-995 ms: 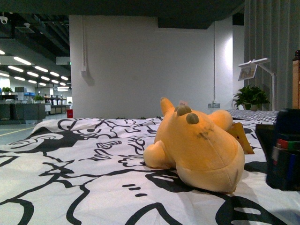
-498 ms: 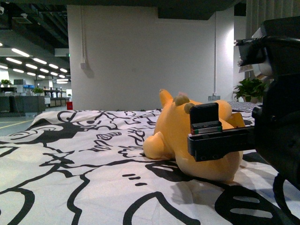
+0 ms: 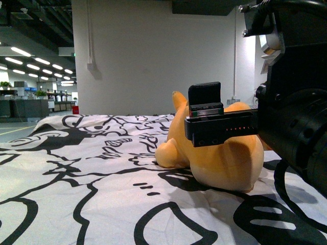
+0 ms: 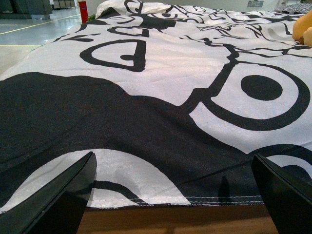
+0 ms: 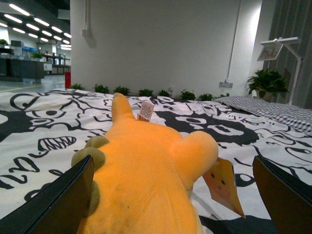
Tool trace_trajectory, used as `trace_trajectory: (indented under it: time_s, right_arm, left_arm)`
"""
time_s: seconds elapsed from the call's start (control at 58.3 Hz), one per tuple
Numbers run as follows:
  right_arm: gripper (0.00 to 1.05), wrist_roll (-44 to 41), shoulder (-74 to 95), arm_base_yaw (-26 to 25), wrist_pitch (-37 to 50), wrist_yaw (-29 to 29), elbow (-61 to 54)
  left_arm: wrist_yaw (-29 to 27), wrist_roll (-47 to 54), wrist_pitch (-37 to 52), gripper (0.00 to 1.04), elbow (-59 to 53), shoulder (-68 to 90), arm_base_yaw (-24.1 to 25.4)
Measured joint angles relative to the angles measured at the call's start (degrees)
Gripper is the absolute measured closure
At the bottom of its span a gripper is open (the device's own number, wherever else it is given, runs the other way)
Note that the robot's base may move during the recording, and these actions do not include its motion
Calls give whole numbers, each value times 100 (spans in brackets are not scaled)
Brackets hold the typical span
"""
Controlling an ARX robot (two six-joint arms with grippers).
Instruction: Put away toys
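Observation:
The orange-yellow plush animal (image 3: 214,158) lies on the black-and-white patterned cloth (image 3: 87,173), right of centre. My right arm fills the right side of the front view, and one of its fingers (image 3: 204,97) stands just in front of the plush's top. In the right wrist view my right gripper (image 5: 173,195) is open, its jaws spread either side of the plush (image 5: 146,180) and close above it, not touching. My left gripper (image 4: 175,195) is open and empty, low over the cloth's hem (image 4: 219,199). A sliver of the plush (image 4: 304,27) shows far off in that view.
An orange tag (image 5: 222,187) and a small white label (image 5: 145,109) hang from the plush. A wooden edge (image 4: 170,219) shows under the cloth's hem. Beyond are a grey checked cloth (image 5: 273,109), a lamp (image 5: 280,46), a potted plant (image 5: 265,83) and a white wall.
My right arm has come into view from the right, risen and moved in over the plush. The plush has not moved.

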Motion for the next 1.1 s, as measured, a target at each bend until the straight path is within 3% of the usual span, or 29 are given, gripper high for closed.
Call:
trace_trajectory:
  time_s: [0.498, 1.098]
  right_arm:
    - [7, -660, 841, 535, 367, 44, 688]
    - [7, -2149, 1580, 197, -31, 887, 1471]
  left_arm:
    - [0, 0, 0, 6, 0, 0, 0]
    - [0, 0, 0, 6, 0, 0, 0]
